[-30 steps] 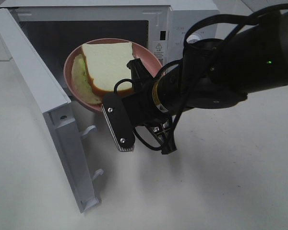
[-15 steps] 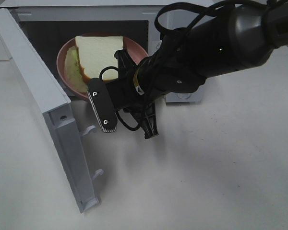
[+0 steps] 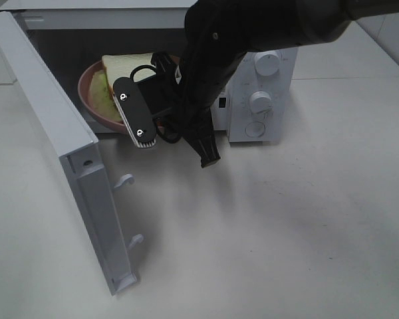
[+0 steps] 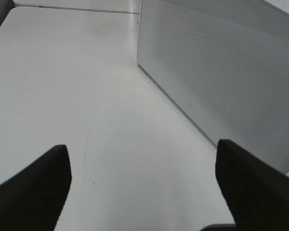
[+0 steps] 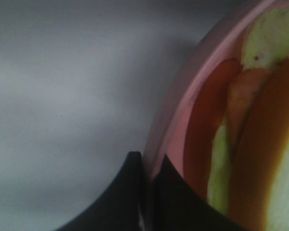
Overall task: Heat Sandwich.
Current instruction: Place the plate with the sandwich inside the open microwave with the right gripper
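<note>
Inside the microwave (image 3: pixel 274 129), the sandwich (image 3: pixel 123 64) on its pink plate (image 3: pixel 88 90) sits deeper than a second ago, the right gripper (image 5: pixel 147 180) pinching the rim; the left gripper (image 4: pixel 142 161) is spread wide.

Soft, even light leaves faint shadows on the plain white tabletop (image 3: pixel 306 239). The right wrist view is dim, its round pink plate (image 5: pixel 176 101) blurred.

Plate (image 3: pixel 84 88) with sandwich (image 3: pixel 123 65) now sits farther back, partly inside the microwave (image 3: pixel 279 93) cavity; a second ago it hung out in front of the opening. Right arm (image 3: pixel 213 40) reaches deeper and higher. Control knobs (image 3: pixel 260 102), earlier masked by the arm, now show.
</note>
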Motion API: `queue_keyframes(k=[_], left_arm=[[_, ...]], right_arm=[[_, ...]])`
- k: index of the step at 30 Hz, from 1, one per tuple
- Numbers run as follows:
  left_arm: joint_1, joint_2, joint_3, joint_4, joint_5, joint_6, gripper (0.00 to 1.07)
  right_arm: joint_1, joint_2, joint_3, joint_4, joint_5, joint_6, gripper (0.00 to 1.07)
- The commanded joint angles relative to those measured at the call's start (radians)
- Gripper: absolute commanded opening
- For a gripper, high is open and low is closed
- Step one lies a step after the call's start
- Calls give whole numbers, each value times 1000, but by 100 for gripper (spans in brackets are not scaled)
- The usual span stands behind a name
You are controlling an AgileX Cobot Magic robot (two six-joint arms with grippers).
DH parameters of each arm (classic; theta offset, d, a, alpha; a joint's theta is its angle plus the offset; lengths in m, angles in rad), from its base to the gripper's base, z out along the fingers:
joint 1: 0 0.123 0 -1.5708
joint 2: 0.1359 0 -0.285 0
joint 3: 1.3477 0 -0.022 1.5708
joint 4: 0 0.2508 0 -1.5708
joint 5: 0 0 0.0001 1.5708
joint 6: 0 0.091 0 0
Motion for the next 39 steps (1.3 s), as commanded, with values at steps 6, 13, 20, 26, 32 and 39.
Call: queue_keyframes(k=[6, 13, 20, 26, 32, 39], left_arm=[[-6, -22, 3, -2, -12, 0, 76], [-6, -22, 3, -2, -12, 0, 76], [-6, -22, 3, -1, -12, 0, 76], [-6, -22, 3, -1, -12, 0, 76], [-6, -22, 3, -1, -12, 0, 76], [-6, -22, 3, -1, -12, 0, 76]], right_arm=[[-11, 102, -159, 0, 53, 21, 0], [-22, 167, -262, 1, 88, 69, 0], [-45, 235, -386, -10, 122, 119, 0], [-45, 280, -449, -17, 138, 119, 0], [-51, 343, -531, -16, 141, 146, 0], [-68, 366, -568, -19, 128, 165, 0]])
